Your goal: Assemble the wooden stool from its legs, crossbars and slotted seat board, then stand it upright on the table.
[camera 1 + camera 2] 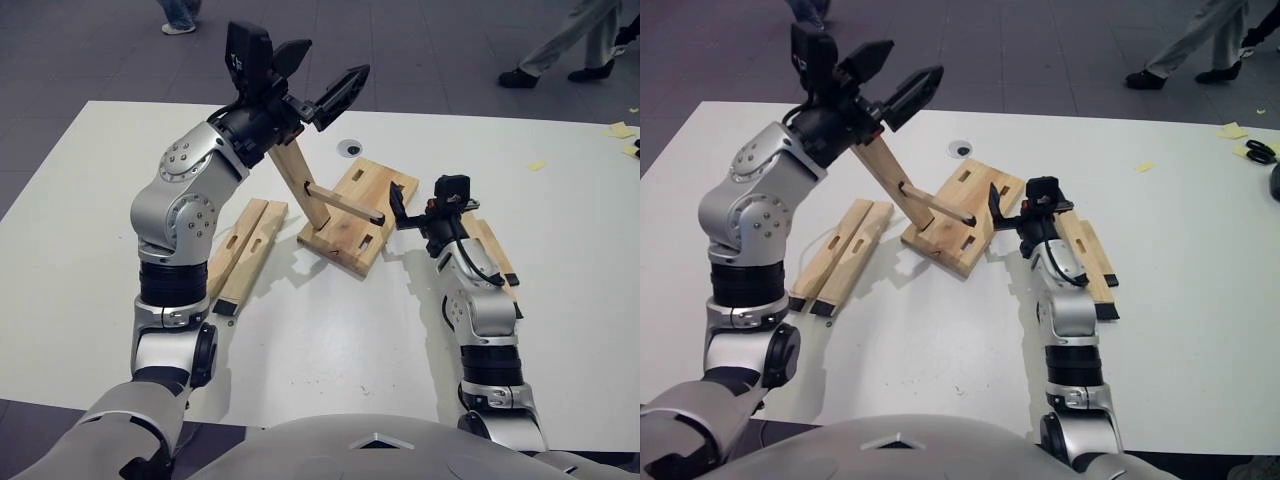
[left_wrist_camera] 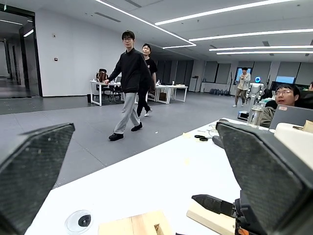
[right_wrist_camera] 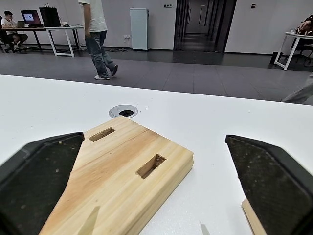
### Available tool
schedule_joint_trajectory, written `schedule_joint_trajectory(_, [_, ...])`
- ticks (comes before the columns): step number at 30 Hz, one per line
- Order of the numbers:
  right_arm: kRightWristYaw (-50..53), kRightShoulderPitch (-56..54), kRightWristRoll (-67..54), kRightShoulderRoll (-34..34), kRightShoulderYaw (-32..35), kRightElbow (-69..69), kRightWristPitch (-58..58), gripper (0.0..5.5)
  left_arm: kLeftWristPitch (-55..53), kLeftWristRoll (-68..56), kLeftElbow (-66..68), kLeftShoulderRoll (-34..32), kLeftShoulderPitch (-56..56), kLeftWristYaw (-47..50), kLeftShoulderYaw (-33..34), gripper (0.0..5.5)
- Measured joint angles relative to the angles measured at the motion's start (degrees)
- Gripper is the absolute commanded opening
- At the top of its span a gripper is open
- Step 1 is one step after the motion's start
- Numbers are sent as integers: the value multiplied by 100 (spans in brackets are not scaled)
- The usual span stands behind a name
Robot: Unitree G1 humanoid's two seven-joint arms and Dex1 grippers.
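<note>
The slotted seat board lies flat mid-table. One leg stands tilted in it, with a crossbar sticking out of its side toward the right. My left gripper is open, raised above the leg's top end, with nothing between its fingers. My right gripper is open and low at the board's right edge, close to the crossbar's free end. In the right wrist view the board lies just ahead of the fingers. Two legs lie side by side left of the board. More legs lie under my right forearm.
A round cable hole sits in the white table behind the board. Yellow notes and scissors lie at the far right edge. The table front and far left are bare. People walk on the floor beyond.
</note>
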State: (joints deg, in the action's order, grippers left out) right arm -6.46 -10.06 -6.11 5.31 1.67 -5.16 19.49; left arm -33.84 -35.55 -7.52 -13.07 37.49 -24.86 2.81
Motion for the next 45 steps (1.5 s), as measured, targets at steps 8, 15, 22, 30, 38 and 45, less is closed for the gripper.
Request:
schedule_joint_trajectory(8, [1, 9, 0, -8, 2, -2, -2, 540, -269, -294, -20, -16, 948, 445, 655, 538])
schedule_joint_trajectory(15, [14, 9, -7, -17, 7, -50, -1, 540, -118, -41, 129, -214, 891, 394, 567, 538])
schedule_joint_trajectory(22, [15, 43, -7, -35, 5, -64, 9, 540, 179, 359, -84, -230, -225, 52, -156, 538])
schedule_joint_trajectory(30, [16, 60, -6, -42, 4, -64, 28, 540, 173, 217, -185, -47, -245, 144, -133, 538])
schedule_joint_trajectory(38, [13, 60, -7, -58, 4, -62, 27, 540, -139, -249, 51, 64, 275, 523, 585, 538])
schedule_joint_trajectory(45, [2, 59, -6, -59, 0, -62, 26, 540, -478, -775, -260, 78, 663, 624, 641, 538])
